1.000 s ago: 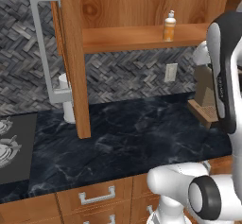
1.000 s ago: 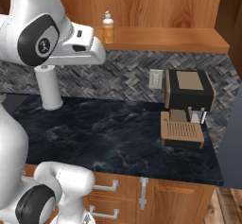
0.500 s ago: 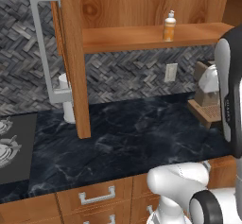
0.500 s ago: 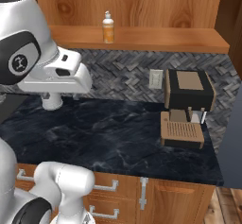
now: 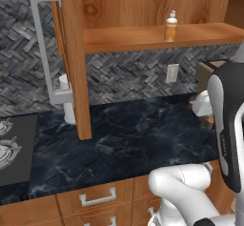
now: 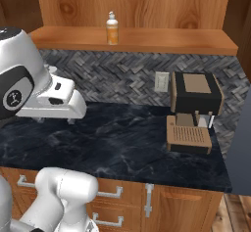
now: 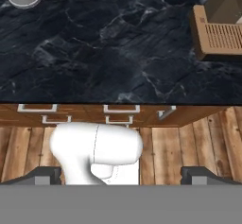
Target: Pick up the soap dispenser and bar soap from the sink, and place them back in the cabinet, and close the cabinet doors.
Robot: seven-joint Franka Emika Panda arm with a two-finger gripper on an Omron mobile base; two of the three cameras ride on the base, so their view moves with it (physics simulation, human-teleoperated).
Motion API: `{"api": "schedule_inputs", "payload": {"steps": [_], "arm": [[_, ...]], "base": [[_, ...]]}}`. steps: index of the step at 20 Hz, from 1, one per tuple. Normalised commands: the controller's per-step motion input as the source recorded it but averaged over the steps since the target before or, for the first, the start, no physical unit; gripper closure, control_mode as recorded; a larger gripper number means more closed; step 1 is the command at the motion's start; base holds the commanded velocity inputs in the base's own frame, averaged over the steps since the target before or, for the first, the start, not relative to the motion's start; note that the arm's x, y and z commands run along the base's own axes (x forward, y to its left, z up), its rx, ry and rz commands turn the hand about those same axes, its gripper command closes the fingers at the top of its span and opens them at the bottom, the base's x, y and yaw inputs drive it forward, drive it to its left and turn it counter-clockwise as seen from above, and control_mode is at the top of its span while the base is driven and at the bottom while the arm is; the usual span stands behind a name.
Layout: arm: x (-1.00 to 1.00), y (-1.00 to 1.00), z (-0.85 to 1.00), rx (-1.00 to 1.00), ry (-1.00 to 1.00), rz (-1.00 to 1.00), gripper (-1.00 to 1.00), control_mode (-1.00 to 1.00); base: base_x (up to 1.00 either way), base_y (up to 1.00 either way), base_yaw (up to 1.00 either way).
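On the left of the left base view, the cabinet door point(image 5: 71, 63) hangs wide open, edge toward the camera, with its long silver handle point(image 5: 45, 44) sticking out over the stove point(image 5: 9, 148). A white paper-towel roll point(image 5: 66, 103) stands on the dark counter point(image 5: 133, 139) just behind the door's lower corner. My judgement is that a swing of the arm toward this side can hit the door edge or the handle, and that closing the door carelessly can brush the roll.

Further right, the soap dispenser point(image 5: 170, 26) stands upright on the cabinet shelf point(image 5: 143, 36), near its front edge; in the right base view the same bottle point(image 6: 112, 28) is left of the shelf's middle. This part of the task looks done. The risk is that a later move into the cabinet knocks the bottle off the front.

The bar soap and the sink I cannot find here, so 1 of the 2 items is probably left to fetch. The base likely has to drive to the sink, and the open door is in the way on that side.

In the hand view the gripper point(image 7: 121, 175) points down at the counter front and the wooden floor point(image 7: 198, 138), its 2 fingertips point(image 7: 42, 175) wide apart and holding nothing.

On the right stands a coffee machine point(image 6: 193, 111), close to the arm in the left base view. A turn to the right may strike it.
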Motion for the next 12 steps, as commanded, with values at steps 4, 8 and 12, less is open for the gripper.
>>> {"api": "schedule_inputs", "payload": {"steps": [4,8,12], "arm": [[0.04,0.21,-0.17,0.0,0.01,0.01,-1.0,-1.0],[0.0,0.03,-0.02,0.01,0.07,0.01,-1.0,-1.0],[0.0,0.0,0.0,0.02,0.04,0.01,-1.0,-1.0]], "base": [[0.0,0.0,0.0],[0.0,0.0,0.0],[0.0,0.0,0.0]]}}
